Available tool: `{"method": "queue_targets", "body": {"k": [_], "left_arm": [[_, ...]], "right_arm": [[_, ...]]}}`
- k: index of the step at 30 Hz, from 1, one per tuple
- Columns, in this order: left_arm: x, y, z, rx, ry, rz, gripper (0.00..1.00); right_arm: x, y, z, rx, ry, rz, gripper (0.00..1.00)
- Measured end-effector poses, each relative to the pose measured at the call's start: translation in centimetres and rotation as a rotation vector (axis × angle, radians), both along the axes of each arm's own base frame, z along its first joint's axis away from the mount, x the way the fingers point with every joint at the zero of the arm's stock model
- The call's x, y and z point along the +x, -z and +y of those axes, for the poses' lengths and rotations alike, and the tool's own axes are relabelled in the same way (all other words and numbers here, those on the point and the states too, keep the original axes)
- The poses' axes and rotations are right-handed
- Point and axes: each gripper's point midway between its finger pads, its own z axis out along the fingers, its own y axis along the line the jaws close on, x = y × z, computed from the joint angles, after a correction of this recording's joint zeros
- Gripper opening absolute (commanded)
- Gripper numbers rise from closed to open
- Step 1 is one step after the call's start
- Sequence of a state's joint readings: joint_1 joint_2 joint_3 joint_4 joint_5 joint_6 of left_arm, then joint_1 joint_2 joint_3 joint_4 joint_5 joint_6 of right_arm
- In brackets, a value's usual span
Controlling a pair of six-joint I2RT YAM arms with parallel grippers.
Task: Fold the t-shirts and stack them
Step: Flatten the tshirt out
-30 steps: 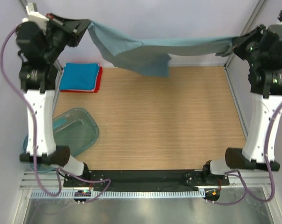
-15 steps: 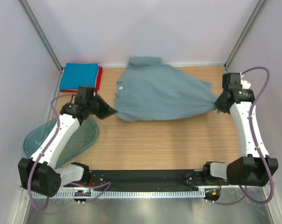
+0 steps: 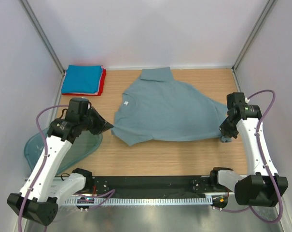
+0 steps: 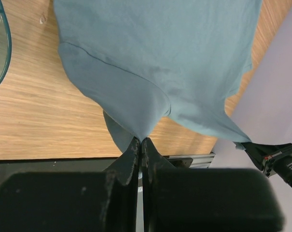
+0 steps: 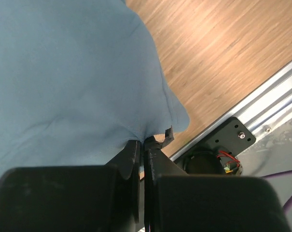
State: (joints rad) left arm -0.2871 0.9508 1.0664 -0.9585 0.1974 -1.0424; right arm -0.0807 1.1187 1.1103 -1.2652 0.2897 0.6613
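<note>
Tee (image 3: 165, 111) is coming down: stretched aloft between the arms a second ago, it is now spread low over the table (image 3: 184, 154). Left gripper (image 3: 109, 126) and right gripper (image 3: 223, 136) each pinch an opposite edge. Folding can likely begin soon.

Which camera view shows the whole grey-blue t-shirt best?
The top external view: there the grey-blue t-shirt is spread out, nearly its whole outline visible. The left wrist view shows much of it, but not all, beyond the left pincer, which pinches its edge. The right wrist view shows only a corner, shut in the right pincer.
</note>
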Motion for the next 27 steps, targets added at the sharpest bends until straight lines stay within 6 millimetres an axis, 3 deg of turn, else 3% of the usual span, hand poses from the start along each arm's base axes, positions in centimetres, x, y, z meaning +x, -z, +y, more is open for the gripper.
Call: {"method": "queue_targets", "body": {"k": [4,7,10,12,15,17,19,23,27], "left_arm": [[0.2,0.0,0.2,0.019,-0.007,0.019,0.00],[3.1,-1.8,0.0,0.043,-0.030,-0.013,0.00],[8.6,-7.5,-1.4,0.011,-0.041,-0.147,0.00],[11.5,-12.1,-2.2,-0.023,-0.043,-0.256,0.00],[12.2,-18.0,-2.3,-0.058,-0.050,-0.396,0.00],[11.1,-22.2,-1.8,-0.083,-0.057,-0.501,0.00],[9.3,-25.9,-1.3,-0.112,-0.060,-0.596,0.00],[4.1,-33.5,0.3,-0.180,-0.066,-0.804,0.00],[-1.5,-39.0,1.9,-0.234,-0.070,-0.980,0.00]], "right_arm": [[0.1,-0.5,0.0,0.001,0.000,0.016,0.01],[3.7,-3.1,0.2,0.021,-0.003,-0.065,0.01],[9.4,-8.7,0.6,0.056,-0.003,-0.284,0.01],[12.2,-14.3,0.8,0.066,-0.014,-0.444,0.01],[13.2,-21.6,1.0,0.057,-0.050,-0.637,0.01],[12.1,-25.8,1.5,0.049,-0.098,-0.750,0.01],[9.9,-28.6,2.6,0.059,-0.168,-0.833,0.01],[3.7,-32.3,5.2,0.092,-0.309,-0.975,0.01],[-3.5,-35.4,7.1,0.087,-0.413,-1.143,0.01]]}}
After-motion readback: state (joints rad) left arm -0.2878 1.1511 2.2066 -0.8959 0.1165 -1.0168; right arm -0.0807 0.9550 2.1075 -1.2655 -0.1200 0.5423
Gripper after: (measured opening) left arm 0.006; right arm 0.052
